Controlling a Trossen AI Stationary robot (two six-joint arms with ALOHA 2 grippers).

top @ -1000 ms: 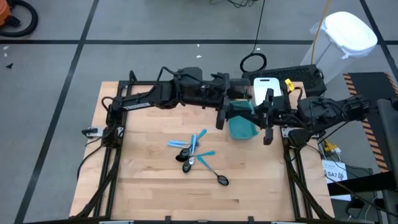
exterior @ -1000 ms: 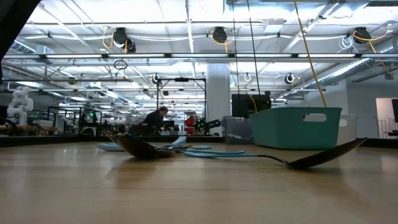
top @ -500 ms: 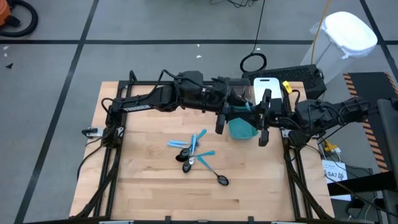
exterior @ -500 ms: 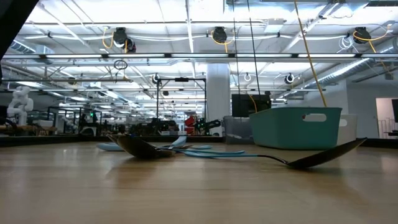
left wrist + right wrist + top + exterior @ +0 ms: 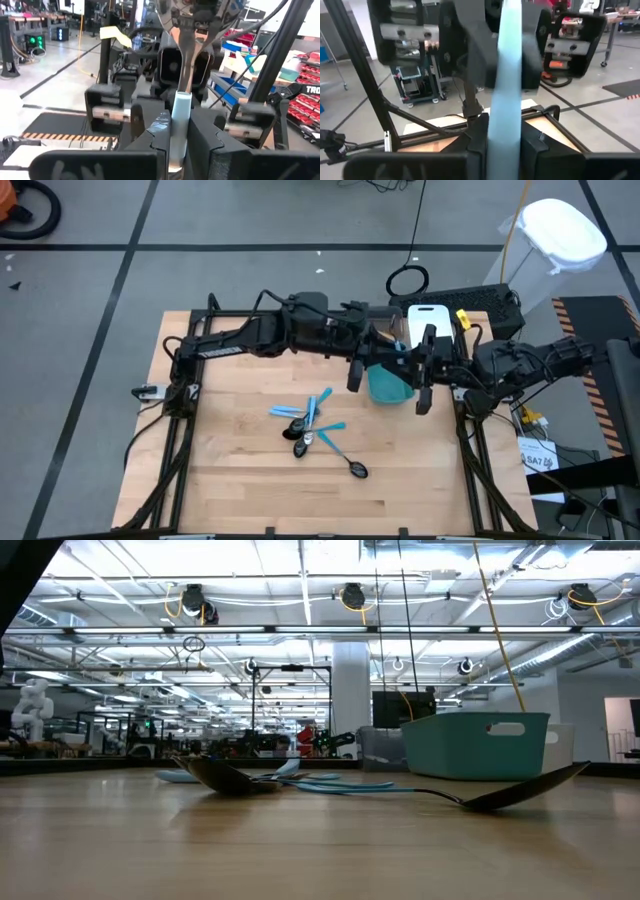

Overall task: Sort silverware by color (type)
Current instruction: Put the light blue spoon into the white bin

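Silverware (image 5: 310, 430) mostly lying in a loose crossed heap near the middle of the tabletop (image 5: 240, 490), with one black spoon (image 5: 355, 469) just apart on the near side. One light-blue-handled utensil (image 5: 180, 115) up in the air over the teal bin (image 5: 388, 385) at the back right, caught between both arms.

Left end effector (image 5: 179, 145) clenched on the blue handle, silver neck and head pointing up. Right end effector (image 5: 502, 135) also pressed on the same blue handle from the opposite side. Looks like a hand-over in mid-air above the bin.

Likely handling: light, stiff, thin pieces. Smooth plastic handle and polished head, so prone to twisting or slipping in a narrow pinch. Best taken across the flat of the handle, near its middle, not on the rounded head. Overlapping pieces in the heap probably apt to drag along when one is lifted. Black spoon lying alone, easier to take.

Compared with a second ago: left end effector wide apart then, clamped on the handle now. Right arm pretty much where it was. Heap and black spoon unmoved. Person seen far behind the tabletop in the low view then, gone now.
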